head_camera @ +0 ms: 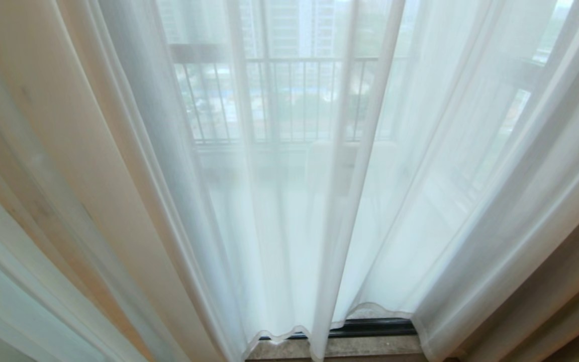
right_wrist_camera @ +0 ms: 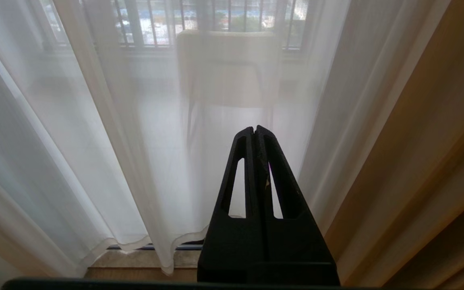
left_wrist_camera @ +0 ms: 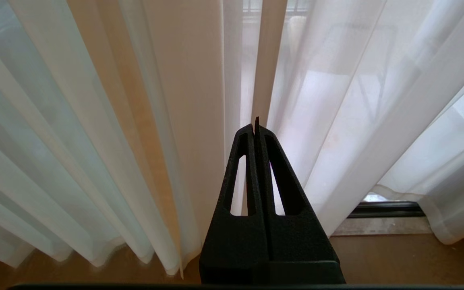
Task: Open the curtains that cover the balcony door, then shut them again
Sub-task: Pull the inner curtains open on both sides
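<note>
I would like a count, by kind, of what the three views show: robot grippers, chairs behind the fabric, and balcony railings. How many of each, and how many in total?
Robot grippers: 2, the left gripper and the right gripper, both shut and empty, in front of the curtains.
Chairs: 1, the chair seen through the sheer fabric.
Balcony railings: 1, the railing.
Total: 4

The left gripper (left_wrist_camera: 255, 125) is matte black plastic, its two fingers (left_wrist_camera: 240, 169) tapering to a narrow point, each pierced by one long slot. The right gripper (right_wrist_camera: 255, 129) matches it, with a rough grainy surface and a broad solid base at 6 o'clock.
</note>
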`<state>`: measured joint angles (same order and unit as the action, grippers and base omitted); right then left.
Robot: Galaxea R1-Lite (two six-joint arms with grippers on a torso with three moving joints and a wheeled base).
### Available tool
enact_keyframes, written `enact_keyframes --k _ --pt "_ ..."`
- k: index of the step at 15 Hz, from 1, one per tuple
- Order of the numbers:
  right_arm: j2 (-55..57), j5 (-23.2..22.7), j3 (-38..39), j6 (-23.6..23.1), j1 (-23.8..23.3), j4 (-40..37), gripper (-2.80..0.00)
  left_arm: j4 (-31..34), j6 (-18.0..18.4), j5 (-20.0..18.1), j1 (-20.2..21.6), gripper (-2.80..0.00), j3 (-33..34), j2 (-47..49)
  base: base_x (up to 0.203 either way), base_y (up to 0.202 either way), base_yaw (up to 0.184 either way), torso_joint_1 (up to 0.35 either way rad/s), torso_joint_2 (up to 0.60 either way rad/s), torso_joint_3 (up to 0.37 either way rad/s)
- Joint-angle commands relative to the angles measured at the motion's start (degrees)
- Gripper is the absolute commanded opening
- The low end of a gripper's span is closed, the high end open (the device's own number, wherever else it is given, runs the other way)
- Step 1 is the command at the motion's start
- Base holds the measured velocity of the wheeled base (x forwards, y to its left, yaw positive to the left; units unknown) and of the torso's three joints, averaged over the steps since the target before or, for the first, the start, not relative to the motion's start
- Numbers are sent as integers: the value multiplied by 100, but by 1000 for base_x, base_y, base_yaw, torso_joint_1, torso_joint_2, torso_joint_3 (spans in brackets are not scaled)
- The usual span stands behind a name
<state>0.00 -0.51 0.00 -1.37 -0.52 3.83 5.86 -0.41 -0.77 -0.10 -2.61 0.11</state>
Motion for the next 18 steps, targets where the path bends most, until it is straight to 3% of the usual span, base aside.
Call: enact_keyframes --k 1,18 --pt "7 -2 0 -3 0 4 -280 2 -3 -2 1 -280 1 -2 0 0 0 0 0 0" --pt "8 -2 0 -3 0 4 -280 2 -5 -2 1 -280 2 -2 0 0 0 0 0 0"
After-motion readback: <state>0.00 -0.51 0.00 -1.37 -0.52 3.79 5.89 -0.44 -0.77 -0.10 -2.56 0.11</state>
